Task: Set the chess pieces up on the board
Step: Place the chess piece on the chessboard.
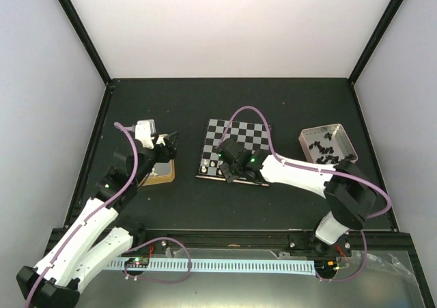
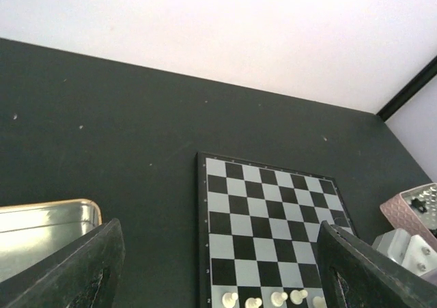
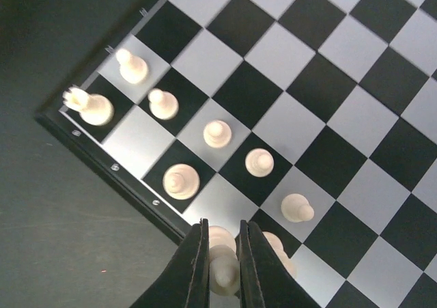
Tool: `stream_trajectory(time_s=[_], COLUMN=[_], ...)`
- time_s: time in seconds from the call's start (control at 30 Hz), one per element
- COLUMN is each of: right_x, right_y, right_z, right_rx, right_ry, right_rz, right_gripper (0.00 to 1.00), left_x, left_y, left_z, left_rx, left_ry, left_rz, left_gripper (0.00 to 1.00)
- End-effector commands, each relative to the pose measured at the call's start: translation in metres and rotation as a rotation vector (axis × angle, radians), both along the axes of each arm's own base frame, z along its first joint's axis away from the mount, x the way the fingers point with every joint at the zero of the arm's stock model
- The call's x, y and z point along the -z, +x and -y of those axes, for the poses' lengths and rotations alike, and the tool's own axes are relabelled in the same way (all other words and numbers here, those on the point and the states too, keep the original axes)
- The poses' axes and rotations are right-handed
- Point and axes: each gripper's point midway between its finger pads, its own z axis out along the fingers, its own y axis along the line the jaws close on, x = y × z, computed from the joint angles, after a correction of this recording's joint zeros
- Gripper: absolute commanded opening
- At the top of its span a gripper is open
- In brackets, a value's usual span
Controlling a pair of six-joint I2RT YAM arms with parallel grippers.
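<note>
The board [image 1: 249, 134] lies mid-table, with several cream-white chess pieces along its near-left corner. In the right wrist view a rook [image 3: 89, 106] stands in the corner, a taller piece [image 3: 181, 181] is two squares along the edge row, and pawns [image 3: 217, 133] line the second row. My right gripper [image 3: 222, 253] is shut on a cream-white piece [image 3: 224, 270] over the edge row; another piece [image 3: 276, 243] shows behind its right finger. My left gripper [image 2: 222, 281] hangs open and empty to the left of the board [image 2: 273, 212], above a gold tin [image 2: 41, 229].
A pinkish-silver tin [image 1: 328, 144] holding several black pieces sits right of the board. The gold-sided tin [image 1: 160, 171] lies left of it, under my left arm. Black frame rails border the dark table.
</note>
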Motion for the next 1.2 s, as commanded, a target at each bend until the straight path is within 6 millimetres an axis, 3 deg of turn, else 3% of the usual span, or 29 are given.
stream_trajectory(time_s=[0.0, 0.6, 0.77, 1.0, 1.17], right_x=[0.006, 0.035, 0.04, 0.027, 0.019], right_y=[0.013, 0.014, 0.011, 0.005, 0.005], right_z=[0.003, -0.006, -0.003, -0.006, -0.009], right_rx=[0.026, -0.012, -0.007, -0.019, -0.008], right_ry=[-0.065, -0.093, -0.106, -0.062, -0.034], right_rz=[0.074, 0.064, 0.045, 0.029, 0.022], right_gripper=[0.05, 0.07, 0.15, 0.26, 0.26], left_x=[0.012, 0.027, 0.029, 0.031, 0.033], left_y=[0.001, 0.01, 0.01, 0.011, 0.011], left_z=[-0.015, -0.008, -0.007, -0.008, -0.009], left_rx=[-0.084, -0.069, -0.061, -0.066, -0.071], left_ry=[0.009, 0.018, 0.02, 0.023, 0.028], left_rz=[-0.051, -0.102, -0.11, -0.115, -0.121], left_gripper=[0.79, 0.79, 0.8, 0.8, 0.8])
